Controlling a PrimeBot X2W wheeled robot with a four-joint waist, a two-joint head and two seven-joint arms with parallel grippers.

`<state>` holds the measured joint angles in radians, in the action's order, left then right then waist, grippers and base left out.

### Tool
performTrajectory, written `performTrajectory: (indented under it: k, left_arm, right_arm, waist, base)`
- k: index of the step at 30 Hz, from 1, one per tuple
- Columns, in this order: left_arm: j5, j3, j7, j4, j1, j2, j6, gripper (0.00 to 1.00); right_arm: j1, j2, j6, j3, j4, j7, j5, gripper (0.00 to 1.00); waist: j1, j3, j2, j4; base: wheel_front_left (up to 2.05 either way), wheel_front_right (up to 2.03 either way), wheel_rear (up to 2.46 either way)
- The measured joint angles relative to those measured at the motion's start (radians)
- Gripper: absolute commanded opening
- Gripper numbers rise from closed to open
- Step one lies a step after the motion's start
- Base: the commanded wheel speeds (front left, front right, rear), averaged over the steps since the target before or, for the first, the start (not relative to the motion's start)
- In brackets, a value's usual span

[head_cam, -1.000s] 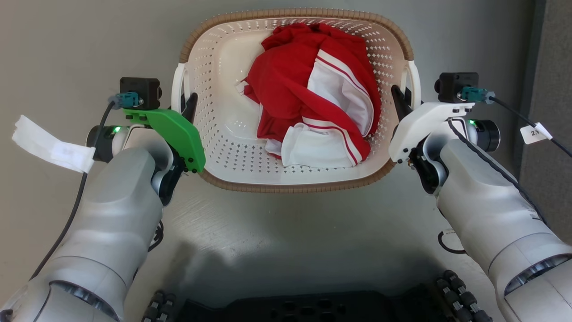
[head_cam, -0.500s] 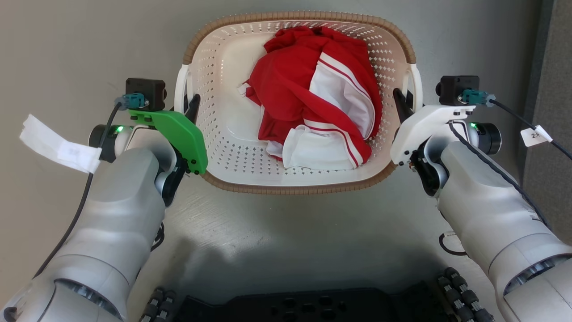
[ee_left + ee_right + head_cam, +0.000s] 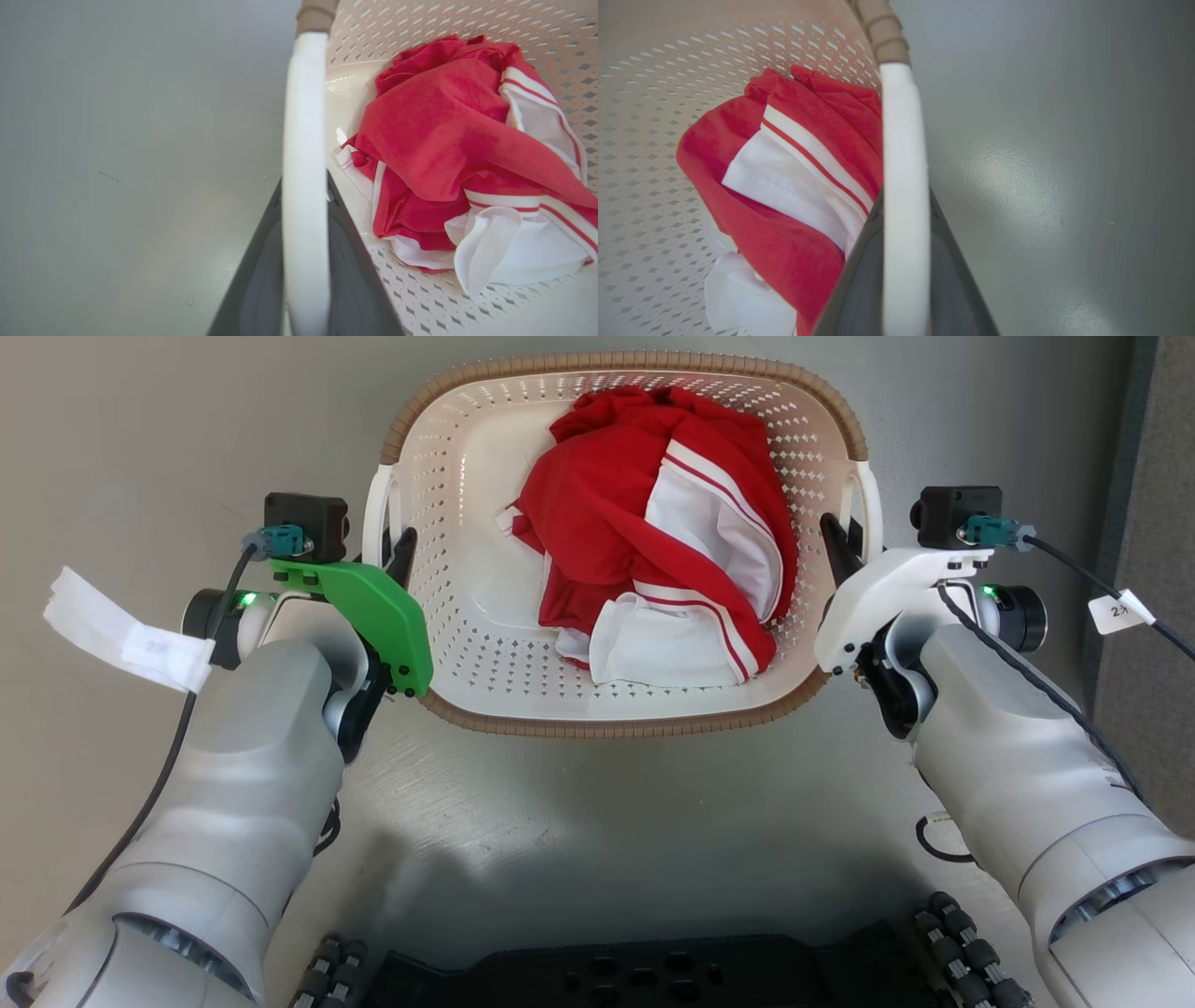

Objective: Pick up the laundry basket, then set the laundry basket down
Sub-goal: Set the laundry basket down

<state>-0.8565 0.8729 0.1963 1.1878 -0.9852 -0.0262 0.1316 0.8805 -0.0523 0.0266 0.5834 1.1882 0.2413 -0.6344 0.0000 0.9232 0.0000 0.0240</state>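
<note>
One basket (image 3: 616,728). Two white handles: the left handle (image 3: 375,518) pinched in the left gripper (image 3: 390,537), the right handle (image 3: 870,499) in the right gripper (image 3: 845,532). One red-and-white garment (image 3: 607,523) between the two grippers. Two paper tags: left tag (image 3: 121,635) and right tag (image 3: 1118,612), each outward of its gripper.

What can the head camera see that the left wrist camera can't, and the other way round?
Head view: the left gripper and right gripper on either side of the whole basket, plus the robot's dark base. Left wrist view: up close, the white handle clamped between two dark fingers. Shared: the basket, the red-and-white clothes inside it, and the grey floor.
</note>
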Motion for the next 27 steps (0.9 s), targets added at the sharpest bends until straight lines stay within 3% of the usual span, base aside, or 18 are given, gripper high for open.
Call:
performTrajectory:
  k: [6, 7, 8, 9, 18, 27]
  left_arm:
    - [0.0, 0.017, -0.008, -0.009, 0.0, 0.0, 0.0, 0.0]
    - [0.0, 0.022, -0.007, -0.012, 0.0, 0.0, 0.0, 0.42]
    - [0.0, 0.027, -0.008, -0.016, 0.0, 0.0, 0.0, 0.71]
    - [0.0, 0.035, -0.011, -0.027, 0.0, -0.002, 0.0, 1.0]
    - [-0.004, 0.061, 0.001, -0.043, 0.003, -0.023, 0.0, 1.0]
    - [-0.026, 0.071, 0.013, -0.044, 0.031, -0.025, 0.0, 1.0]
  right_arm:
    - [0.002, 0.0, 0.011, 0.002, 0.011, -0.001, -0.001, 0.0]
    - [0.002, -0.002, 0.02, 0.006, 0.013, -0.003, 0.0, 0.22]
    - [0.002, -0.005, 0.027, 0.009, 0.013, -0.003, 0.0, 0.89]
    - [0.002, -0.006, 0.035, 0.011, 0.015, -0.005, 0.0, 1.0]
    - [-0.009, -0.025, 0.061, 0.03, 0.027, -0.004, 0.002, 1.0]
    - [-0.032, -0.025, 0.061, 0.032, 0.035, -0.003, 0.002, 1.0]
  waist:
    - [0.0, -0.004, 0.0, 0.001]
    - [0.0, -0.004, 0.0, 0.001]
    - [0.0, -0.005, 0.0, 0.002]
    - [0.0, -0.006, 0.0, 0.002]
    - [0.0, -0.023, 0.0, 0.008]
    - [0.0, -0.068, 0.0, 0.01]
  base:
    - [0.0, 0.0, 0.0]
    - [0.0, 0.0, 0.0]
    - [0.0, 0.0, 0.0]
    - [0.0, 0.0, 0.0]
    - [0.0, 0.0, 0.0]
    - [0.0, 0.0, 0.0]
